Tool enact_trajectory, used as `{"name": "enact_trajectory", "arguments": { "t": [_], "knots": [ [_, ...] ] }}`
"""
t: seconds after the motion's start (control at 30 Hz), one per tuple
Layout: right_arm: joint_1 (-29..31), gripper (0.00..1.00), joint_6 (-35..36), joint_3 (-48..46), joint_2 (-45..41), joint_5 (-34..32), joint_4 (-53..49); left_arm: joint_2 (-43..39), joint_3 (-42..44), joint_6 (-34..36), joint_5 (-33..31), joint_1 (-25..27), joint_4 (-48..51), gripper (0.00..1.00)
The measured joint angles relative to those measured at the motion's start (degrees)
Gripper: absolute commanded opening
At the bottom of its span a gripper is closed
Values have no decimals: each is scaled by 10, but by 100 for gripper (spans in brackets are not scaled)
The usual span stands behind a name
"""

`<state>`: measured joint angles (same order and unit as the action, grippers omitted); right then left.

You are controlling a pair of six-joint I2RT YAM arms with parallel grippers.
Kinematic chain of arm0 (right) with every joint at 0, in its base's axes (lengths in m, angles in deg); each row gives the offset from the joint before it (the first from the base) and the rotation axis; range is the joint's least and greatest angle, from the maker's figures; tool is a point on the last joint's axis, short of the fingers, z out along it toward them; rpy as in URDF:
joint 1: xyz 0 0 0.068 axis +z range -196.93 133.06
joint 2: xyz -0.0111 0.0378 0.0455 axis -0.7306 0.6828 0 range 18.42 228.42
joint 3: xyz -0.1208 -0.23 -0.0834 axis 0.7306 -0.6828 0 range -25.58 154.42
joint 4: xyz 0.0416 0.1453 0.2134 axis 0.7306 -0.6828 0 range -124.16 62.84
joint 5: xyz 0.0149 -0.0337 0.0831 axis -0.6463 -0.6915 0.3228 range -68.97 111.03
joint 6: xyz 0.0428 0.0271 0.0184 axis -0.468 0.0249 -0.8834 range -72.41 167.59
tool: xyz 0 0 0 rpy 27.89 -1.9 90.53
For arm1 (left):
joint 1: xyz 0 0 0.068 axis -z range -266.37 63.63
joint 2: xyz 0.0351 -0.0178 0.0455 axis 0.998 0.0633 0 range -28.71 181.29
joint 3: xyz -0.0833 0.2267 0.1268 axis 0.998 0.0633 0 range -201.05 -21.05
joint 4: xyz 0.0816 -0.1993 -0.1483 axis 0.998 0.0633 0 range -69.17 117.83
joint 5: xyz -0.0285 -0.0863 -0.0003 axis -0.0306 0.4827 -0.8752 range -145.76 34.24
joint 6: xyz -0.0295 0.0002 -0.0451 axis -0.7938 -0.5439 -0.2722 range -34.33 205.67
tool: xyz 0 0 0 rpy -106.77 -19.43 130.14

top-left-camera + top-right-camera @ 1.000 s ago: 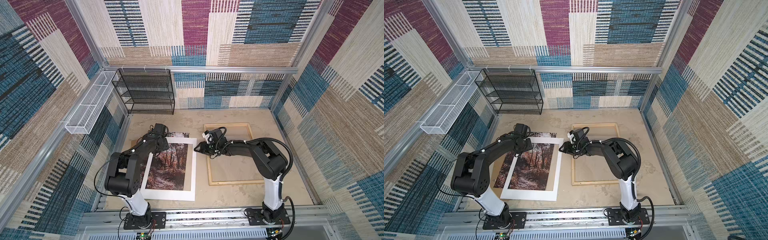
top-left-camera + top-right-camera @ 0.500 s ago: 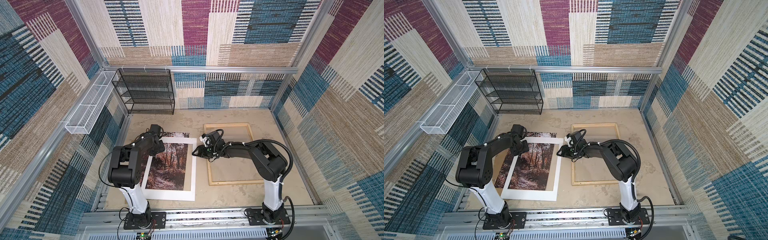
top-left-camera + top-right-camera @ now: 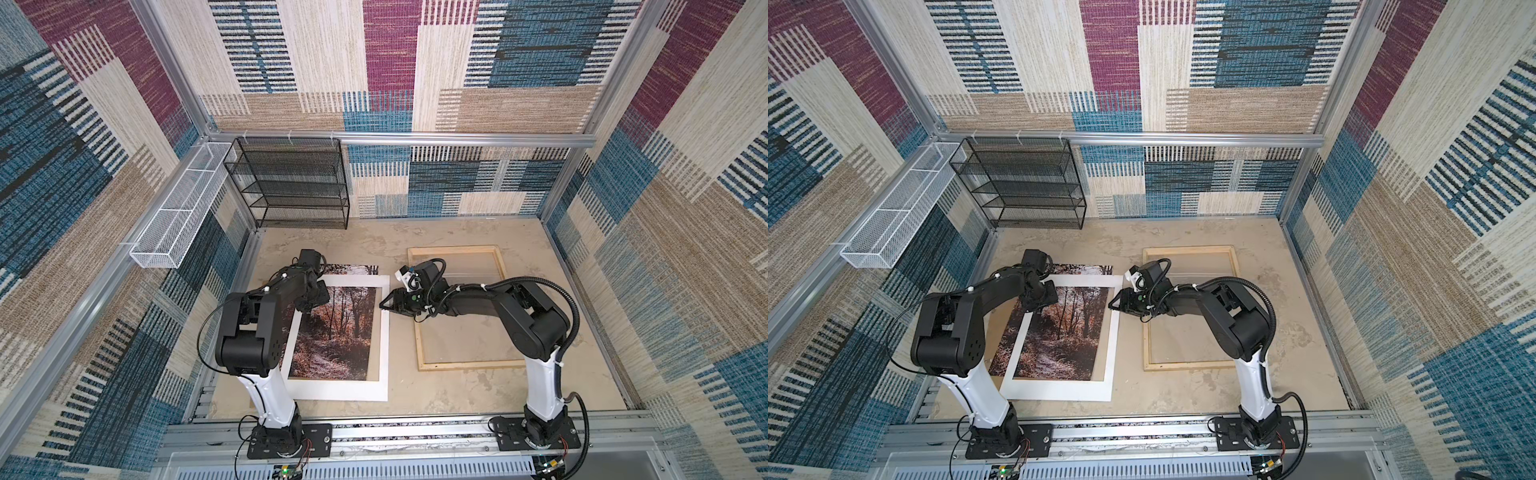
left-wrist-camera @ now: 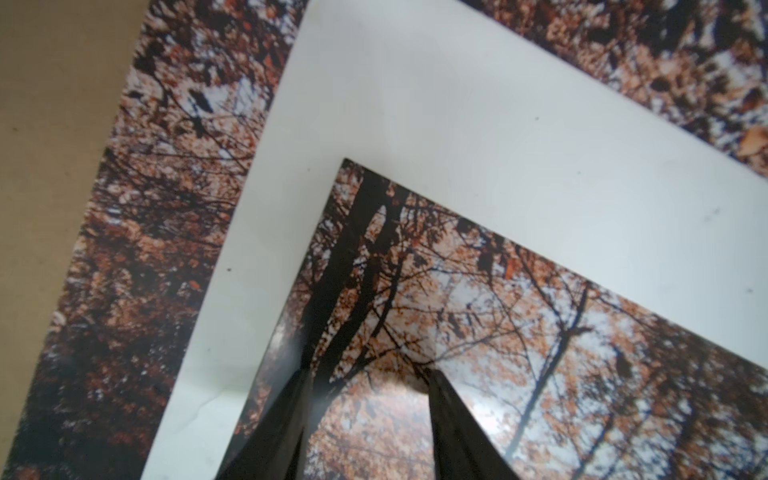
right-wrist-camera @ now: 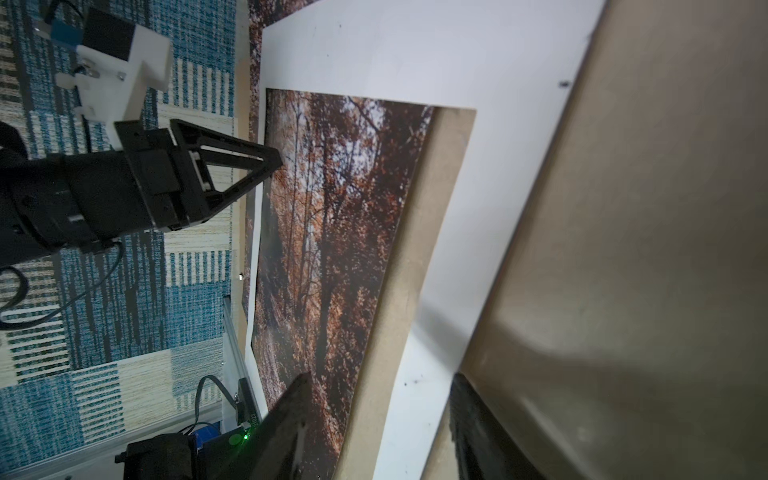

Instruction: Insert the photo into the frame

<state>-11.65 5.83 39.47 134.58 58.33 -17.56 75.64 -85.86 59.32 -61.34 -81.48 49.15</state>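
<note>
The photo [image 3: 336,332] of an autumn forest lies on the left of the table under a white mat [image 3: 384,332], and its top and left edges stick out past the mat. The pale wood frame [image 3: 457,249] lies flat to the right. My left gripper [image 3: 305,308] is open, with its tips [image 4: 370,374] down on the photo just inside the mat window's far-left corner. My right gripper [image 3: 381,305] is open, turned on its side at the mat's right strip [image 5: 432,291], one finger [image 5: 286,415] above it and the other finger [image 5: 478,419] low by the table. A brown backing board [image 5: 419,249] shows beside the photo.
A black wire shelf [image 3: 291,183] stands at the back left. A white wire basket [image 3: 178,212] hangs on the left wall. The right arm's forearm [image 3: 478,297] reaches across the frame's left part. A metal rail [image 3: 415,432] runs along the front edge.
My left gripper has come nearer, from the mat's far-left outer corner onto the photo inside the window. My right gripper has slid left up to the mat's right edge.
</note>
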Motion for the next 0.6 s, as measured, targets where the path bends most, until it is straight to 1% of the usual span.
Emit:
{"name": "enact_trajectory", "arguments": {
  "t": [0.13,0.27,0.33,0.43,0.6],
  "knots": [
    [0,55,-8,1,0,22,30,-1,2,2,1,0,-2,48],
    [0,55,-15,8,0,33,42,-4,3,6,16,1,-7,47],
    [0,55,-14,17,-1,24,31,-10,7,6,30,3,-11,48],
    [0,55,1,26,-2,-7,1,-26,14,5,49,11,-6,48],
    [0,56,9,24,0,-40,-39,-59,16,5,59,35,-17,48]
  ]
}}
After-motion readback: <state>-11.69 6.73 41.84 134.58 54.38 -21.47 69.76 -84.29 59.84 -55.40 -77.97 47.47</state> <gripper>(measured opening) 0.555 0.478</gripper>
